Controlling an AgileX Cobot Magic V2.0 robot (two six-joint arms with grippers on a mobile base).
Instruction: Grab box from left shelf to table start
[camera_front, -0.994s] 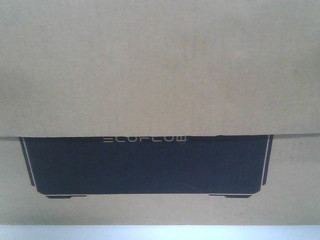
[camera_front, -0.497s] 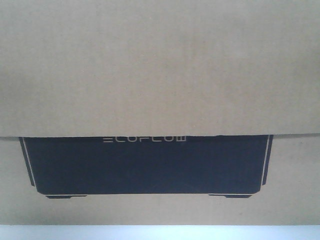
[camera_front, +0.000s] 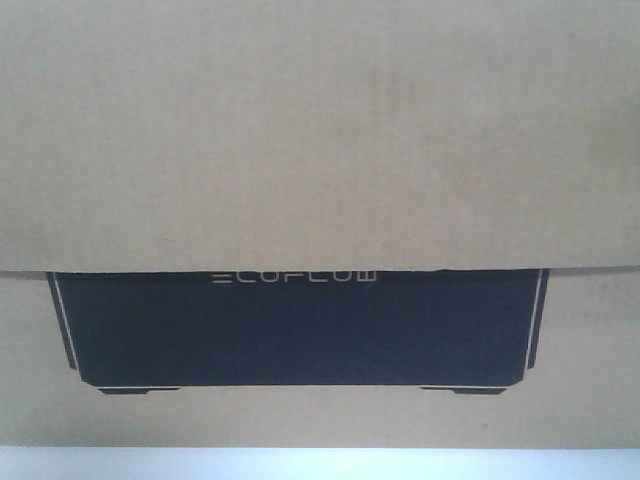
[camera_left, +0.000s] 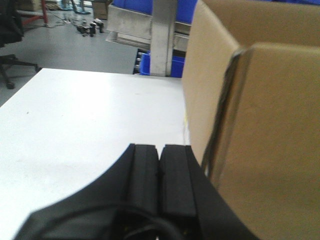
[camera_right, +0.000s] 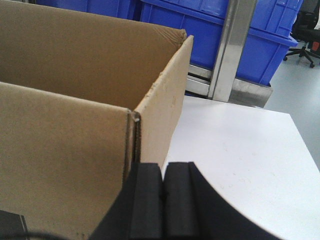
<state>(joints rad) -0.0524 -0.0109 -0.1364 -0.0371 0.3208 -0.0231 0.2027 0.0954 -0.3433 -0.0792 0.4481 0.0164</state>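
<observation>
The box (camera_front: 320, 150), brown corrugated cardboard with a black device print and pale "ECOFLOW" lettering, fills the front view. It stands open-topped on the white table (camera_left: 90, 115). My left gripper (camera_left: 159, 150) is shut and empty, close against the box's left wall (camera_left: 260, 125). My right gripper (camera_right: 161, 167) is shut and empty, close against the box's right wall (camera_right: 65, 125). Whether the fingers touch the cardboard I cannot tell. A silver metal shelf rail (camera_left: 130, 22) shows behind the table.
A metal upright post (camera_right: 232, 45) and blue plastic bins (camera_right: 200, 25) stand behind the table's far edge. Bare white table top (camera_right: 240, 150) lies right of the box. Office chairs (camera_left: 10, 30) stand on the grey floor at the far left and far right.
In the front view the box's black print has shifted slightly to the right. Little else differs.
</observation>
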